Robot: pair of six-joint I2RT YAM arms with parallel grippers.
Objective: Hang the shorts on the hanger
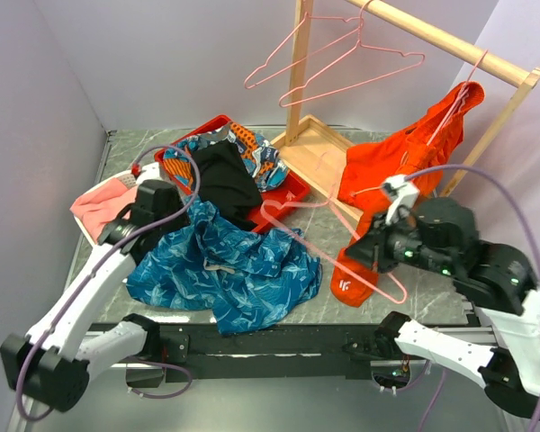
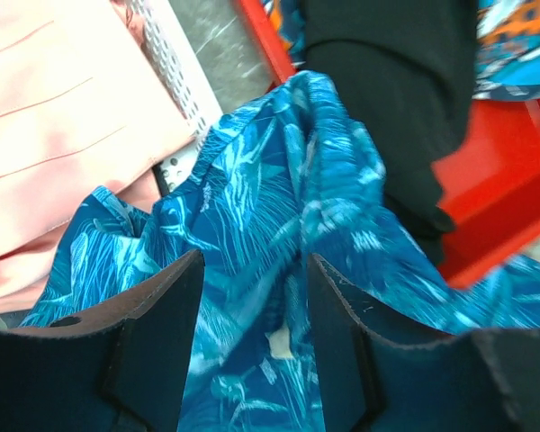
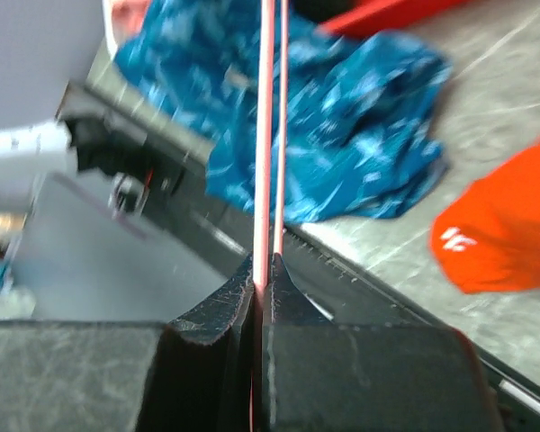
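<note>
The teal-blue leaf-print shorts [image 1: 225, 265] lie crumpled on the table at front centre. My left gripper [image 1: 168, 214] is at their upper left edge. In the left wrist view it [image 2: 252, 297] is open, its jaws above the shorts [image 2: 288, 216] with nothing between them. My right gripper [image 1: 372, 245] is shut on a pink wire hanger [image 1: 292, 232] and holds it well above the table, right of the shorts. In the right wrist view the jaws [image 3: 263, 270] pinch the hanger wire [image 3: 265, 135], with the shorts [image 3: 324, 126] beyond.
A red tray [image 1: 292, 191] behind the shorts holds a black cloth [image 1: 225, 180] and a multicolour cloth [image 1: 256, 155]. A pink cloth [image 1: 103, 202] lies in a white basket at the left. An orange garment [image 1: 396, 162] hangs from the wooden rail [image 1: 450, 45], beside two bare pink hangers [image 1: 342, 54].
</note>
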